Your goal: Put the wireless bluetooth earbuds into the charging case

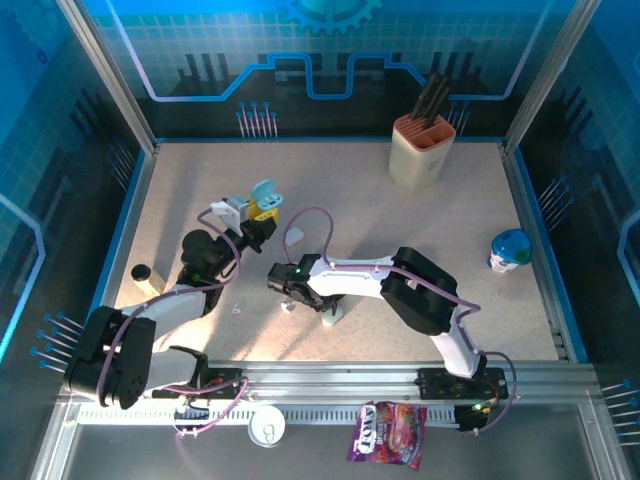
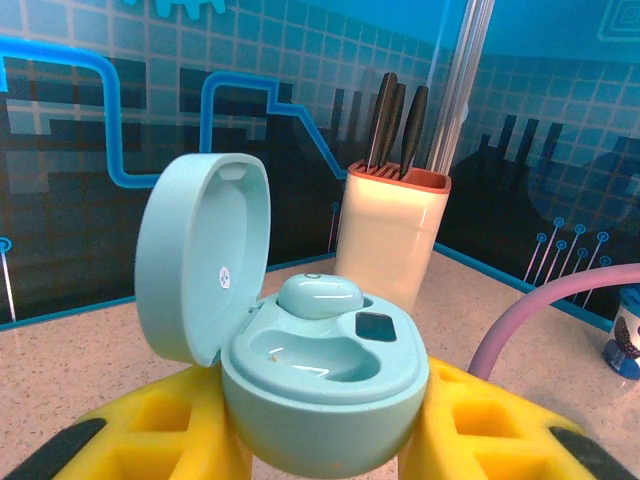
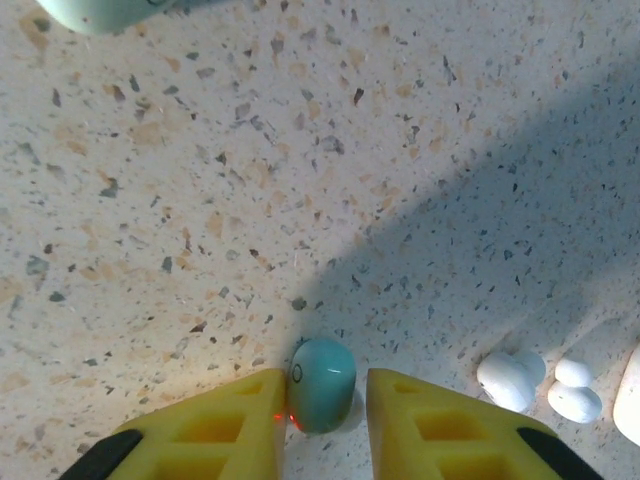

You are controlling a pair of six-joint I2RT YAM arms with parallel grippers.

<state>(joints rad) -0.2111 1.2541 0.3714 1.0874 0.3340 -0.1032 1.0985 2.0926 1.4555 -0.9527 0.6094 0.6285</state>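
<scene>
Inside the open charging case [image 2: 330, 385] one earbud [image 2: 320, 295] is sitting, the left gripper [image 2: 325, 445] clamping that case's base; near the case, the right gripper [image 3: 325, 410] is straddling a second earbud [image 3: 322, 372], its grip impossible to judge

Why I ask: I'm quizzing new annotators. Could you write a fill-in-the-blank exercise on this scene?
The left fingers grip the charging case, whose lid stands ____.
Exactly ____ earbud sits inside it.
The ____ arm's fingers flank a loose earbud on the table.
Missing: open; one; right.
</scene>
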